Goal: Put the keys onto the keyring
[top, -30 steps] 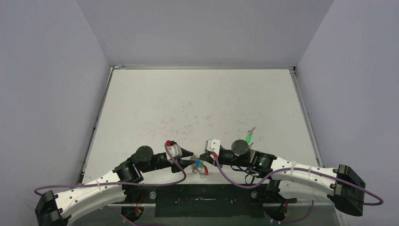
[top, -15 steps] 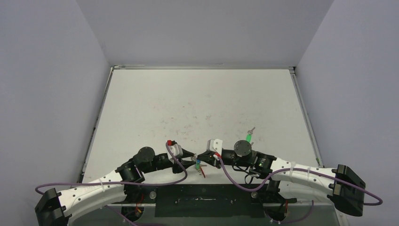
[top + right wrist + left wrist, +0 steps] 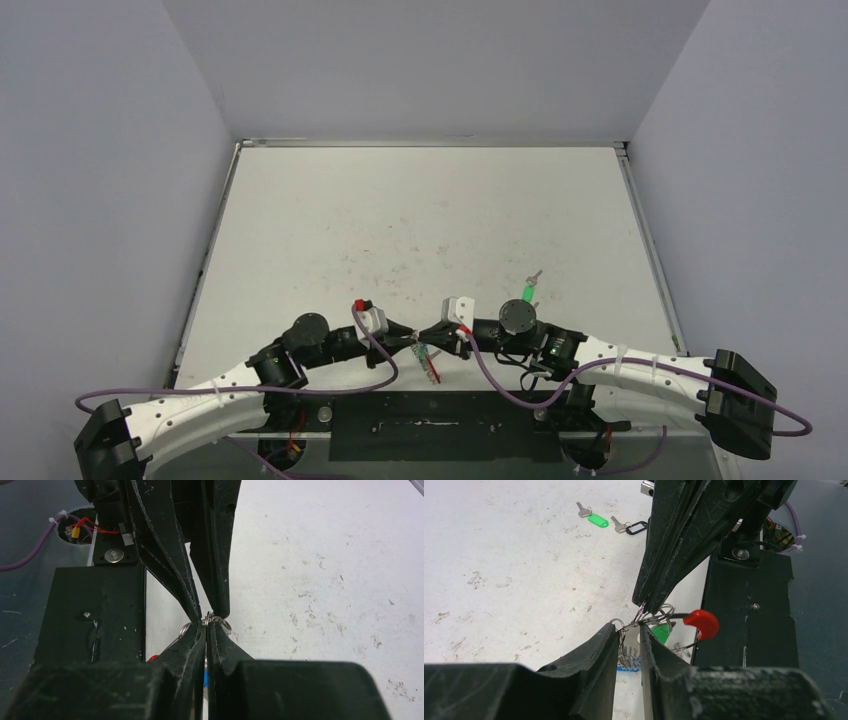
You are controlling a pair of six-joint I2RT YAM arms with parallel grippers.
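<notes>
The keyring [image 3: 663,613], silvery coils with a red section [image 3: 702,623], hangs over the table's near edge. My right gripper [image 3: 206,625] is shut on its coils; its fingers [image 3: 669,565] come down from above in the left wrist view. A silver key [image 3: 630,641] hanging from the coils sits between the narrow jaws of my left gripper [image 3: 629,629], which close on it. A green key head [image 3: 663,633] and a blue one [image 3: 628,668] show behind. From above, both grippers meet over the cluster [image 3: 428,358]. A loose green key [image 3: 528,292] lies on the table.
Beside the loose green key [image 3: 596,519] lies a silver key on a thin black loop [image 3: 633,528]. The black base plate [image 3: 749,630] borders the table's near edge right under the hanging cluster. Purple cables [image 3: 480,370] loop off both wrists.
My left gripper's jaws have narrowed around the hanging silver key. The cluster has stretched out slightly toward the near edge. The right gripper has stayed shut on the coils.
</notes>
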